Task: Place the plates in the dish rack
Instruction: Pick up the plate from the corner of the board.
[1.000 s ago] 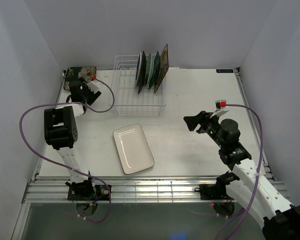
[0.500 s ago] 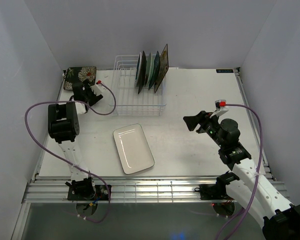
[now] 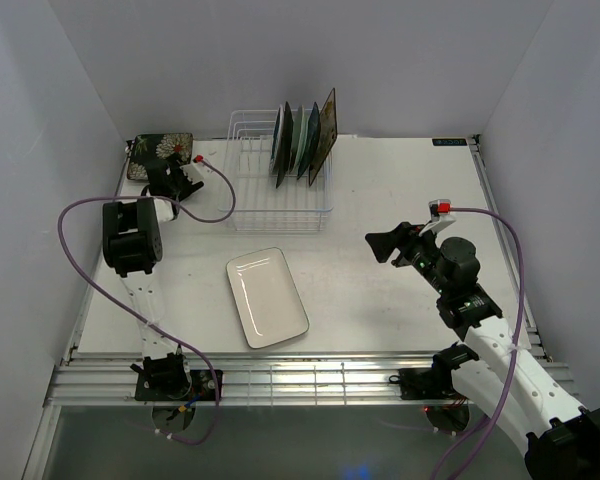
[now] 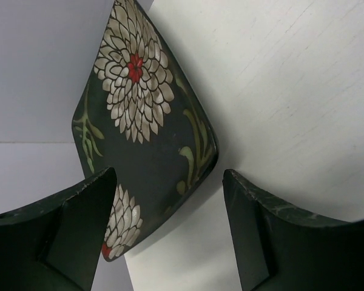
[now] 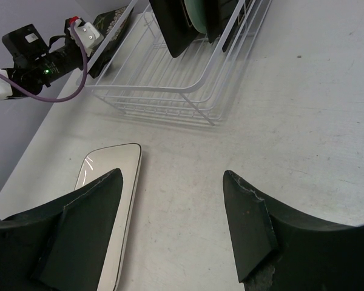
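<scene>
Twice logging wide, empty jaws: spotting dark floral plate (image 4: 151,157) flat just beyond left end effector (image 4: 170,176); finding dish rack (image 3: 260,200) farther ahead of right end effector (image 5: 173,174), white rectangular plate (image 5: 106,182) near, lower-left.

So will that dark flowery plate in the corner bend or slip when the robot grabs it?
Probably stiff, not bendy: the dark flowery plate looks like hard glazed ware. Its smooth face may be slippery. Being square, it shouldn't roll.

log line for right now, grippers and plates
left gripper open at dark floral plate | right gripper open, empty | white rectangular plate lying flat | dish rack holds upright plates
</scene>
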### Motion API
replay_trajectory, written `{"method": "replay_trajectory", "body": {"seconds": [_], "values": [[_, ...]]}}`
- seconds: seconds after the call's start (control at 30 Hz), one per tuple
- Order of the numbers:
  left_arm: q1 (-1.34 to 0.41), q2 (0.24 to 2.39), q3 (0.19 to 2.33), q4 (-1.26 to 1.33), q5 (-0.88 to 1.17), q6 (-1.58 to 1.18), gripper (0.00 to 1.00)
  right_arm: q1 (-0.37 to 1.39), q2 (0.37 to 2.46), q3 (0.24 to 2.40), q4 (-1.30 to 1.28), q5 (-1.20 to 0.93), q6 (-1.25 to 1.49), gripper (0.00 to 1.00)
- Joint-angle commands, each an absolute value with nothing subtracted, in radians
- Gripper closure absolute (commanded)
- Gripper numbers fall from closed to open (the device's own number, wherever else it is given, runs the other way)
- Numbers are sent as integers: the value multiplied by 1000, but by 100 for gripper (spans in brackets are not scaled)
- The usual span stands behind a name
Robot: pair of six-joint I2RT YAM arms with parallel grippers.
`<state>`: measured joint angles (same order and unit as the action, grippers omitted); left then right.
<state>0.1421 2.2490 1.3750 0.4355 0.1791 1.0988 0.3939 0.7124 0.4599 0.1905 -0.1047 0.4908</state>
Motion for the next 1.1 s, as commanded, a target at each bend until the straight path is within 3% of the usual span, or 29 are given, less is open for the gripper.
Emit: {"method": "replay_trajectory", "body": {"seconds": [0.0, 0.3, 0.5, 0.73, 0.9, 1.07], "values": [[147, 2270, 1399, 458, 175, 1132, 19, 397, 706, 460, 239, -117, 488, 27], [147, 2316, 1396, 548, 181, 1178, 32, 397, 701, 459, 238, -127, 497, 27], [147, 2332, 1397, 571, 190, 1198, 35, 397, 698, 454, 244, -138, 511, 27], [147, 2356, 1420, 595, 192, 1206, 58, 397, 696, 451, 250, -150, 523, 27], [147, 2330, 1417, 618, 207, 1134, 100, 397, 690, 448, 249, -149, 525, 27], [147, 2286, 1387, 634, 225, 1101, 100, 399, 684, 448, 244, -150, 528, 27]]}}
